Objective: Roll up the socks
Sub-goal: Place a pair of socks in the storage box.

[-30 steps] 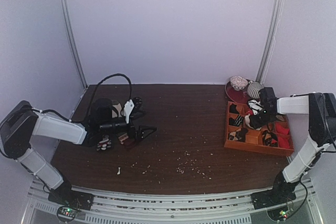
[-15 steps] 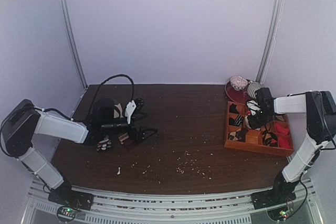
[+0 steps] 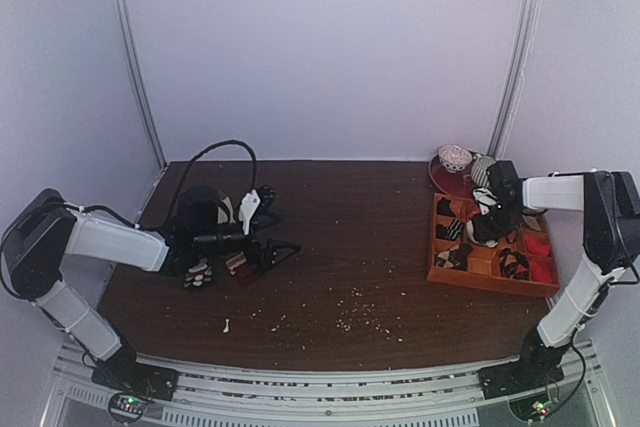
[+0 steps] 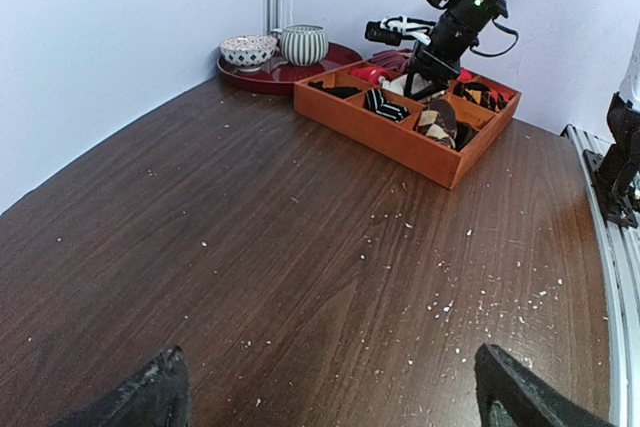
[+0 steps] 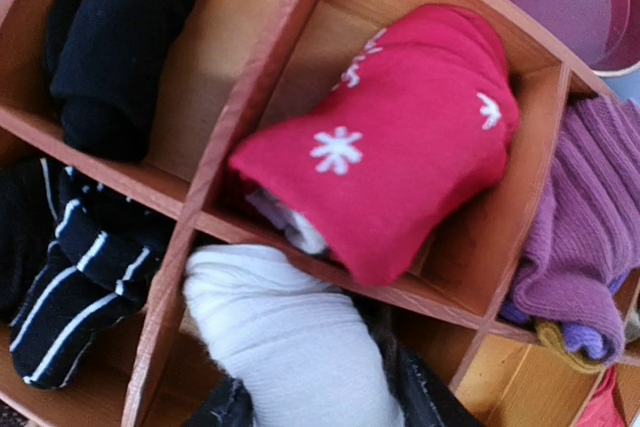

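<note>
Orange tray (image 5: 255, 77), rolled socks (image 5: 290, 337) inside — right end effector (image 3: 483, 232) above

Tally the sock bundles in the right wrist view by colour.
black bundle: 1
black-and-white striped bundle: 1
red snowflake bundle: 1
white bundle: 1
purple bundle: 1
Total: 5 clearly visible

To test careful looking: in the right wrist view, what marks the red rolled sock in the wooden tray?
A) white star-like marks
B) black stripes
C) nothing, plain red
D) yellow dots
A: the red rolled sock, lying in a compartment of the wooden tray, bears white star-like marks.
</note>
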You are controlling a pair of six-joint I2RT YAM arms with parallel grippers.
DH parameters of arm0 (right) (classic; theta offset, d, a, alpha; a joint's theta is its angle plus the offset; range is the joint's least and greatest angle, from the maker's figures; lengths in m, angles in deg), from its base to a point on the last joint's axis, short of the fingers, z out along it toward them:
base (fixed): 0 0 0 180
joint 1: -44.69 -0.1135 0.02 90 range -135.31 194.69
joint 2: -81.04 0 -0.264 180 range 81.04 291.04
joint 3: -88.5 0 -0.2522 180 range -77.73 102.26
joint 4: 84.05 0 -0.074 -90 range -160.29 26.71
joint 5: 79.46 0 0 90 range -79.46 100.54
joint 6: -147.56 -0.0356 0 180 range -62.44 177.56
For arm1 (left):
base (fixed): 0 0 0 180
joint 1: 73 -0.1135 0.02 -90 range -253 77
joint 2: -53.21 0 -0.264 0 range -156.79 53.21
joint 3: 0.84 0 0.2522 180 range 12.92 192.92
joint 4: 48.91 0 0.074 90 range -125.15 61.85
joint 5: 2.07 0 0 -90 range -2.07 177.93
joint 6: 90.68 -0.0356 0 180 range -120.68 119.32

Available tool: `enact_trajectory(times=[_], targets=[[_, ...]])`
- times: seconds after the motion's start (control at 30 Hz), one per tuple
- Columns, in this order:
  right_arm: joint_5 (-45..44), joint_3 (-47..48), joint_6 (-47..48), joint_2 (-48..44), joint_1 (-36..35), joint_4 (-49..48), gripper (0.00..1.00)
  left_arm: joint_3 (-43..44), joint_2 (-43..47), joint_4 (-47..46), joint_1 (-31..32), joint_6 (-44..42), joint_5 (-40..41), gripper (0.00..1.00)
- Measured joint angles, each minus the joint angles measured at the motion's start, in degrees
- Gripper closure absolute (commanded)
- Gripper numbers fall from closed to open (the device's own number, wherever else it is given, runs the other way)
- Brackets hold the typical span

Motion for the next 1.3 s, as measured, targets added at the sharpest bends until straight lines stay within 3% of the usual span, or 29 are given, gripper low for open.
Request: enact_trajectory(times=[0.27, 0.33, 0.4, 0.47, 0.8, 0.87, 1.1, 1.3], targets=[[1.14, 2.71, -0.55, 0.02, 0.66, 4.02, 0.52, 0.0, 0.11, 1.16, 0.0, -0.02, 0.2, 0.02], [1.22, 2.75, -0.76, 0.02, 0.68, 4.17, 0.64, 0.0, 0.13, 1.44, 0.0, -0.02, 0.2, 0.02], [1.42, 2.75, -0.96, 0.02, 0.74, 4.31, 0.89, 0.0, 0.13, 1.46, 0.0, -0.02, 0.2, 0.02], [1.9, 2.62, -1.07, 0.02, 0.9, 4.46, 0.99, 0.0, 0.15, 1.46, 0.0, -0.02, 0.2, 0.02], [1.53, 1.49, -2.95, 4.13, 1.27, 1.64, 1.0, 0.11, 1.18, 2.47, 0.0, -0.13, 0.37, 0.02], [1.11, 1.49, -3.28, 4.24, 1.14, 1.57, 0.95, 0.11, 1.36, 2.69, 0.0, -0.39, 0.44, 0.02], [2.23, 1.2, -4.15, 2.54, 0.92, 1.31, 0.57, 0.61, 1.4, 3.61, 0.0, -0.63, 0.59, 0.02], [3.89, 1.27, -4.35, 0.7, 1.03, 1.7, 0.52, 0.96, 1.4, 4.44, 0.0, -0.72, 1.01, 0.02]])
